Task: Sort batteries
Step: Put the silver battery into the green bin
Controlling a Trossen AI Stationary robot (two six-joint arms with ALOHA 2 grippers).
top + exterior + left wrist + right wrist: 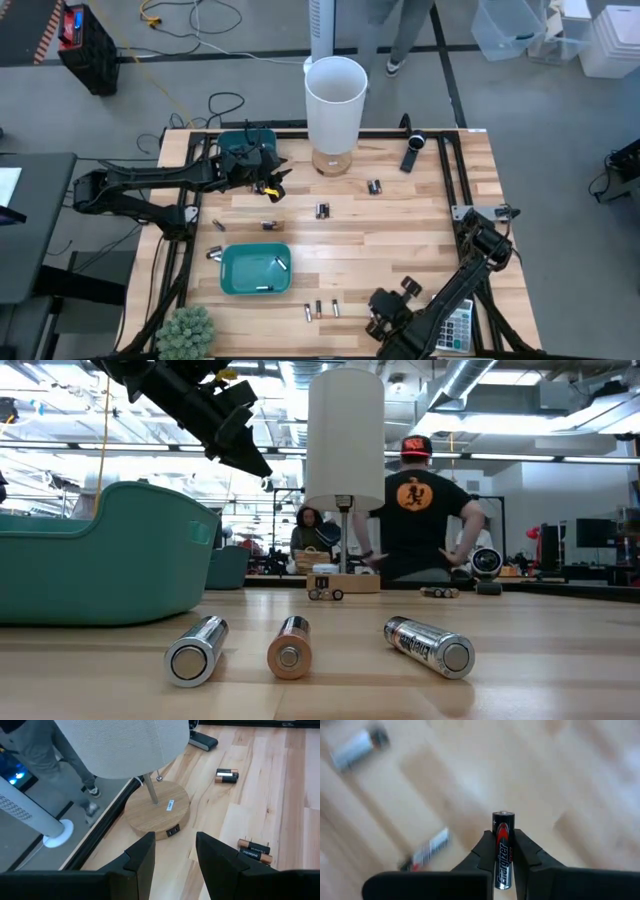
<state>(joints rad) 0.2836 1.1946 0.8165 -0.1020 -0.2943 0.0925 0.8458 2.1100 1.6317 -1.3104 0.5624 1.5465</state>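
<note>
Battery (pixel 502 851) clamped upright between the right gripper (pixel 503 851) fingers, near the table's front edge toward its right corner, lifted off the wood. Left gripper (pixel 174 854) hangs with fingers apart and empty near the back edge, beside the back teal bin (pixel 243 139) and close to the lamp (pixel 334 112) base. Second teal bin (pixel 255 269) near the front-left holds two cells, as far as the high view lets me tell. Loose batteries (pixel 321 310) lie in a row by the front edge, others scattered mid-table (pixel 323 210). Table (pixel 400 250) is pale wood.
</note>
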